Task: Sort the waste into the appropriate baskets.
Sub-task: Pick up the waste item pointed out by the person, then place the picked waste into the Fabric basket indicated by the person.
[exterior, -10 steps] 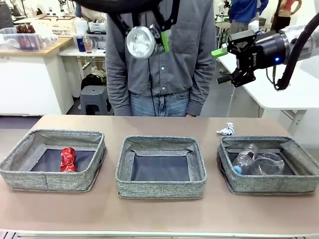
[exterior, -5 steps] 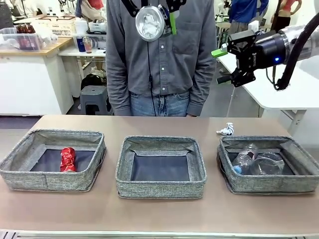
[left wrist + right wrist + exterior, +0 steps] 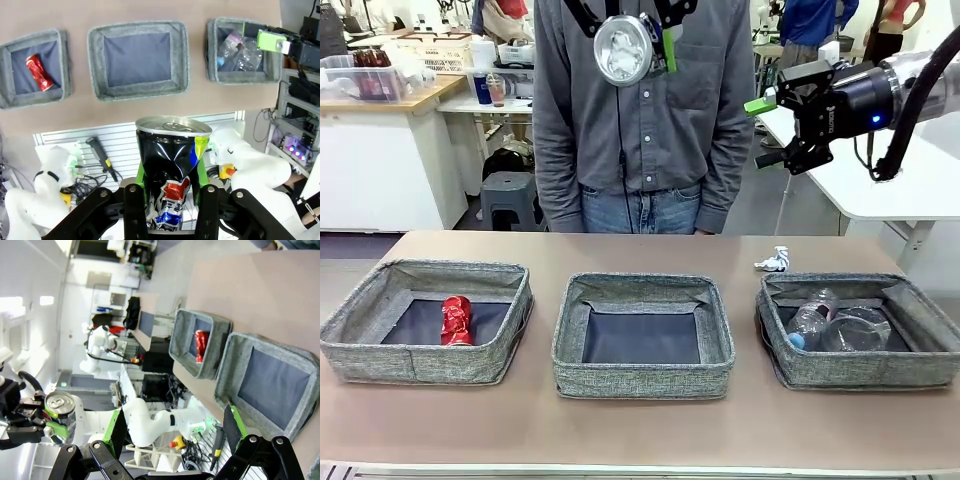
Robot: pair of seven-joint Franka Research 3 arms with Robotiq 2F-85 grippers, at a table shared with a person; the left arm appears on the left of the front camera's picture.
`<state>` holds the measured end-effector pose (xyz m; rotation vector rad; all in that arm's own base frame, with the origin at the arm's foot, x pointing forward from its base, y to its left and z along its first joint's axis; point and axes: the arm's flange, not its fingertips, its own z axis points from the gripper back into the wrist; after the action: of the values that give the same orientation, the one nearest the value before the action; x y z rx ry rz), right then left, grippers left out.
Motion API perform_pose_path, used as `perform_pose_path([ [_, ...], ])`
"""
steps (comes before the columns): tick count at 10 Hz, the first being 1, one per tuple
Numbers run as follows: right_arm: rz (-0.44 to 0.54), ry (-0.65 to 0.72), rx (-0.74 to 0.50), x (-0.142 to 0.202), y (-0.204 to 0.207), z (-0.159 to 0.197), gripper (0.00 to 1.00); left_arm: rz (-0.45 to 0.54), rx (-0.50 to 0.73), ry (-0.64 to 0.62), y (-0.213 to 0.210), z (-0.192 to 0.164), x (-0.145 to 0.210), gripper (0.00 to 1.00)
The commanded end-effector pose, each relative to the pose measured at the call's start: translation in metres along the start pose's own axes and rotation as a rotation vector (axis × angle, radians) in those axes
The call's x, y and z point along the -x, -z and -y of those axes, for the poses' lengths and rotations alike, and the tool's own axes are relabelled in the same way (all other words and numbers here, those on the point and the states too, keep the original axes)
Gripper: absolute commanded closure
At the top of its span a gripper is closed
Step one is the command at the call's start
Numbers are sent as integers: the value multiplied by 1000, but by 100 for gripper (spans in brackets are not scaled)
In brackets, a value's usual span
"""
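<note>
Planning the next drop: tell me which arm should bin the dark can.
Left: its gripper is shut on the dark blue soda can, high above the baskets. The right gripper hangs open and empty.

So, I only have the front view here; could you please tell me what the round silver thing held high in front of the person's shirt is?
Observer: It is the bottom end of a dark blue soda can. The left wrist view shows its side badly dented, and the left end effector is shut on it.
Operator: Thank you. And is the right end effector carrying anything? I see it only from the side.
Observer: No. In the right wrist view the right end effector is open, with its green pads wide apart and nothing between them.
</note>
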<state>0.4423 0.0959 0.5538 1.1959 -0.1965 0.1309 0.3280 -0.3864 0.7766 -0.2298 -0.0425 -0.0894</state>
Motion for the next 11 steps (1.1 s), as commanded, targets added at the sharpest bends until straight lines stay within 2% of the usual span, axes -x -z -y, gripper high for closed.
perform_pose_path([
  [1,0,14,13,-1,-1,-3,0,-4,5,6,1,-9,6,62],
  [11,0,14,13,-1,-1,-3,0,-4,5,6,1,-9,6,62],
])
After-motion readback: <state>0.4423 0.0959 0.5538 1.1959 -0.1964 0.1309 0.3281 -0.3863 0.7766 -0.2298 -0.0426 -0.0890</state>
